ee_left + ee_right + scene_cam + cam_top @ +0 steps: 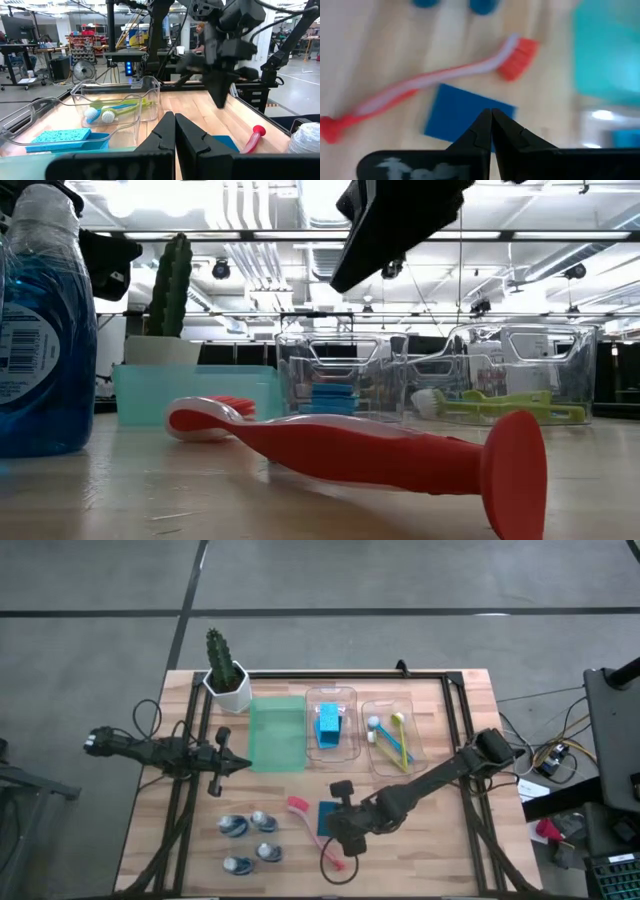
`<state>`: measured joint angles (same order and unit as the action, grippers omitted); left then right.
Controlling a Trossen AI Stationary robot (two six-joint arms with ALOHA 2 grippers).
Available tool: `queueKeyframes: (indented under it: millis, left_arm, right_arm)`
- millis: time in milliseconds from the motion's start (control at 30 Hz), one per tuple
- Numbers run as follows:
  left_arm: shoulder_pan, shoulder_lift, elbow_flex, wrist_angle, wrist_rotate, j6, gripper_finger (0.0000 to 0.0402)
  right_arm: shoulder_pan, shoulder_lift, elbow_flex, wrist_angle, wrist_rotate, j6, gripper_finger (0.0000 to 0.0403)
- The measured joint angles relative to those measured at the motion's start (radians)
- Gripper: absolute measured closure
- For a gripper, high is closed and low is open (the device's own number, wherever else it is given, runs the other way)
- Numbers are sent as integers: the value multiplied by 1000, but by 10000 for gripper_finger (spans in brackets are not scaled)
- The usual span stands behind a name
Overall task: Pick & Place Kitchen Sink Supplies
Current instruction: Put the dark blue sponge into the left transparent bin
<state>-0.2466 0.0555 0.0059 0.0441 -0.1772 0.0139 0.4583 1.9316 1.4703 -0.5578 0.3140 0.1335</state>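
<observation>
My right gripper hangs shut above the table's near middle, over a flat blue sponge that lies beside the pink long-handled brush. The low view shows this gripper well above the brush, which lies flat on the wood. Several blue-white little bottles stand left of the brush. Another blue sponge sits in the middle clear tray. Yellow-green and blue white-headed brushes lie in the right clear tray. My left gripper waits shut at the table's left.
A green tray and two clear trays stand in a row across the table's middle. A potted cactus stands at the far left corner. A black frame runs along the table's edges. Bare wood lies at the near right.
</observation>
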Motion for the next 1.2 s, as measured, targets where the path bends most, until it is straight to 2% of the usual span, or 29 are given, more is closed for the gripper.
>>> queueKeyframes:
  millis: [167, 267, 467, 667, 800, 900, 1200]
  left_arm:
    - [0, 0, 0, 0, 0, 0, 399]
    - [0, 0, 0, 0, 0, 0, 399]
    - [0, 0, 0, 0, 0, 0, 399]
    - [0, 0, 0, 0, 0, 0, 399]
    - [0, 0, 0, 0, 0, 0, 399]
    - [0, 0, 0, 0, 0, 0, 399]
    - [0, 0, 0, 0, 0, 0, 399]
  right_arm:
    - [2, 36, -30, 67, -59, 38, 373]
    - [2, 69, -32, 128, -98, 76, 336]
    - [6, 144, -35, 135, -115, 117, 247]
    - [11, 183, -35, 181, -155, 129, 206]
    - [-3, 203, -35, 197, -194, 131, 204]
    - [-10, 206, -35, 191, -201, 141, 218]
    - [-38, 210, -43, 87, -188, 120, 309]
